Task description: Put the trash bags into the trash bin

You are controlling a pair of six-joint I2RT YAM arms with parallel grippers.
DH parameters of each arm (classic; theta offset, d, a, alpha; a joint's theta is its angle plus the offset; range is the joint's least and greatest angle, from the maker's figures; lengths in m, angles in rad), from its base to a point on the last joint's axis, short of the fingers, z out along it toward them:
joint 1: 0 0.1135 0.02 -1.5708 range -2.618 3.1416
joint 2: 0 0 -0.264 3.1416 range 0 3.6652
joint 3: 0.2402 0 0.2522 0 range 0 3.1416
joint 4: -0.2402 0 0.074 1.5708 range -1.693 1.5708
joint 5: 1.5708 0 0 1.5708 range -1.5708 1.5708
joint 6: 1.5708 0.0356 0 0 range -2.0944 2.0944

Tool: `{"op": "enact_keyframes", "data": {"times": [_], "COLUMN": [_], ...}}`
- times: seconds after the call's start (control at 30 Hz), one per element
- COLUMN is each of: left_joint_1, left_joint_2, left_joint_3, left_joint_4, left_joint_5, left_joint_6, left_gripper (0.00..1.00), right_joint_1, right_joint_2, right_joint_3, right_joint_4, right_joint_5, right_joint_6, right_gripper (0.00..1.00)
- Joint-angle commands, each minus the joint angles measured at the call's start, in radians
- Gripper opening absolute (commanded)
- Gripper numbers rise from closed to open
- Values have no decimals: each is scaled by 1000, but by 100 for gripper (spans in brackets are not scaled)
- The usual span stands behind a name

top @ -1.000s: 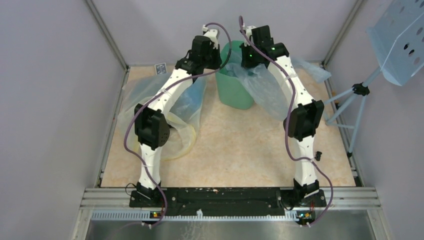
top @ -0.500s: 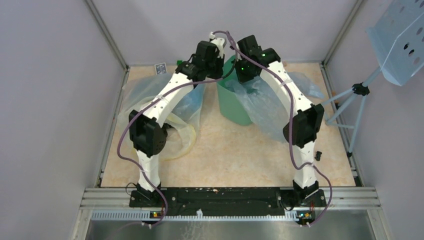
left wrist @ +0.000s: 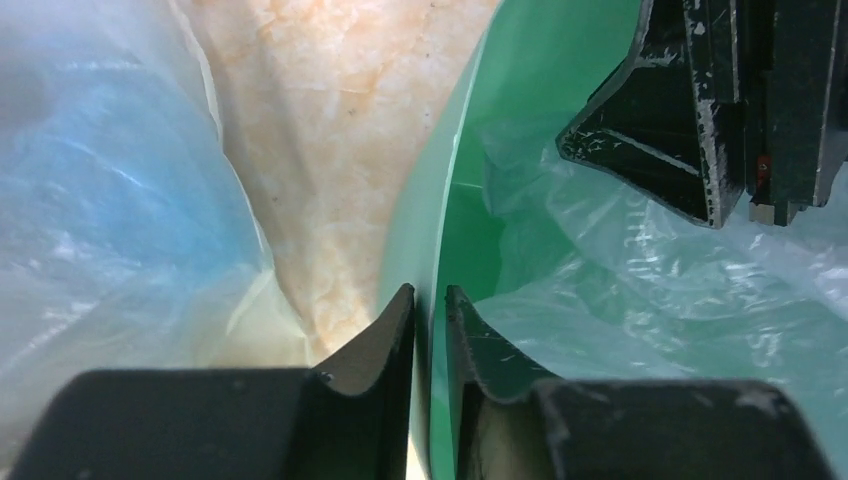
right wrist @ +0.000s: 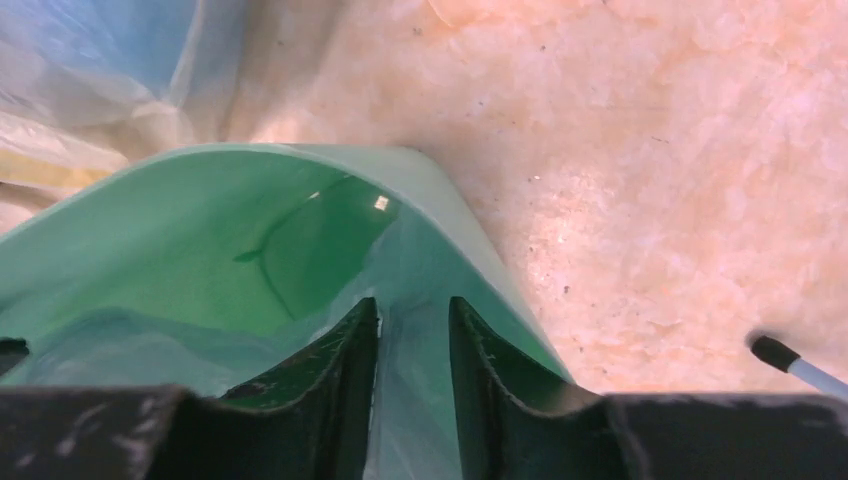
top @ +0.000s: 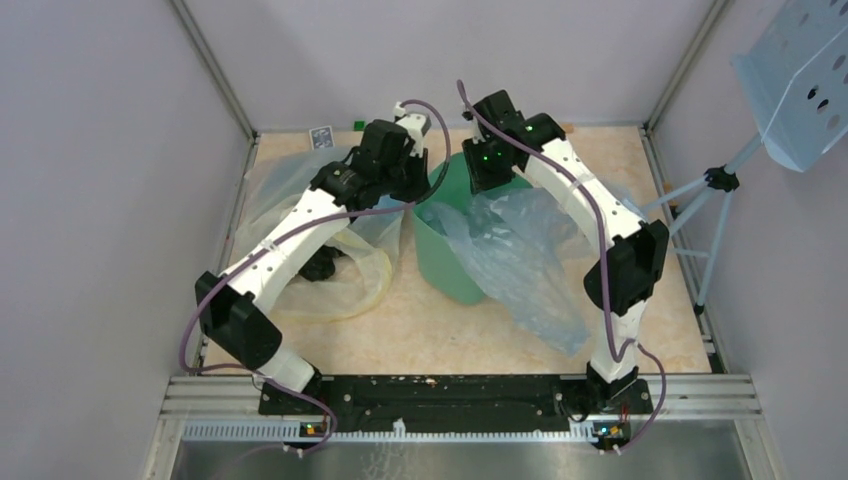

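We saw the peach, marbled worktop carrying everything. Just beside the left wall of the trash bin lay a bigger clear bag with a yellow tint, crumpled. The mint-green bin seemed to lean, though we could not be sure of it.

The trash bag, a thin light-blue film, hung over the bin's rim on the right arm's side. Part of it lay within the bin's mouth, and most of it spilled down outside onto the worktop to the bin's right and near side. Faint white print showed on the film in the left wrist view, too blurred for us to read.

The left end effector sat on the bin's left rim, one finger outside and one inside, closed narrowly on the green wall. The right end effector was inside the bin's mouth, its fingers a little apart with bag film between them. Whether they pinched, we could not tell.

Behind the bin and to its left lay a small blue patterned card, its marks unreadable.
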Motion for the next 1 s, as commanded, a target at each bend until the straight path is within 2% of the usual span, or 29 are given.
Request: {"op": "enact_keyframes", "data": {"times": [0.0,0.07,0.4,0.47,0.53,0.67,0.83,0.97], "left_joint_1": [4,4,4,5,4,4,4,2], "left_joint_2": [-97,-110,-165,-175,-188,-230,-293,-344], "left_joint_3": [-64,-81,-97,-92,-89,-81,-73,-98], "left_joint_4": [125,140,137,129,122,111,95,96], "left_joint_5": [48,53,32,28,31,51,165,256], "left_joint_6": [-42,-44,-25,-19,-12,8,20,1], "left_gripper": [32,42,73,77,84,86,86,86], "right_joint_1": [26,35,41,41,41,41,57,82], "right_joint_2": [-39,-37,-53,-74,-106,-199,-361,-450], "right_joint_3": [95,128,328,346,345,287,102,28], "right_joint_4": [-24,-36,-126,-143,-149,-175,-210,-245], "right_joint_5": [-9,-8,-26,-26,-26,-25,-25,2], "right_joint_6": [33,40,65,62,56,31,-12,-10], "right_gripper": [36,39,48,57,60,61,61,61]}}
